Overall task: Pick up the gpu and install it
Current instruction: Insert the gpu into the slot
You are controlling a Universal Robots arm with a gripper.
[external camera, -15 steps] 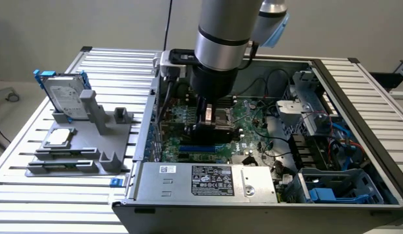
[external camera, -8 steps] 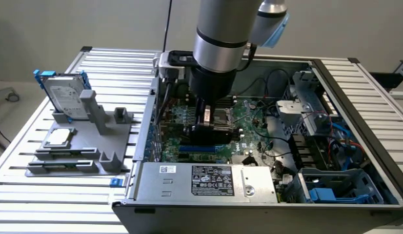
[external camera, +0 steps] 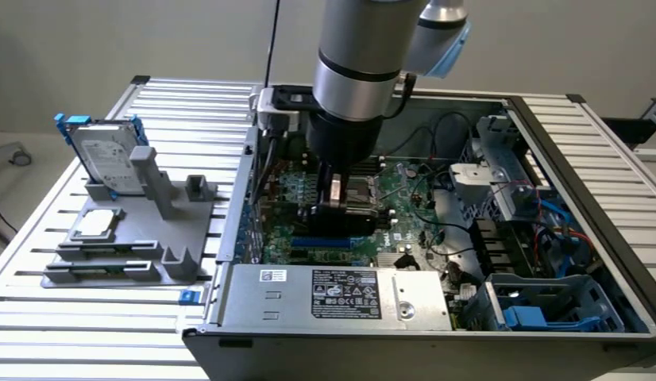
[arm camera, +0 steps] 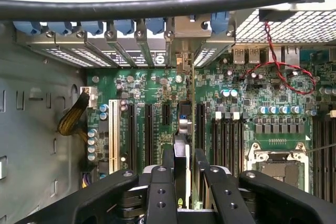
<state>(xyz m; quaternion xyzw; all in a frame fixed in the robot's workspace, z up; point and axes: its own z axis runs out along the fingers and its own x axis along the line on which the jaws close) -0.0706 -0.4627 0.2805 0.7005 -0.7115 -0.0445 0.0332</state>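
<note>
Reaching down into the open computer case [external camera: 306, 357], the gripper [arm camera: 184, 153] has its two fingers [arm camera: 168, 163] drawn in to a narrow gap, clamped on the gpu [arm camera: 182, 129]. The card stands edge-on between them over the motherboard [arm camera: 152, 85]. Its thin edge runs in line with the long black expansion slots [arm camera: 148, 135] on either side, with a slim strip of bare board between it and each neighbour. Whether its lower edge touches the board cannot be told. Ahead of the card sits the row of blue bracket latches [arm camera: 126, 26] at the case wall. A yellow cable bundle [arm camera: 71, 119] and a red wire [arm camera: 283, 72] lie well off to the sides. Outside the case, a hard drive [external camera: 103, 155] stands upright on a grey fixture [external camera: 137, 238] at the exterior view's left.
</note>
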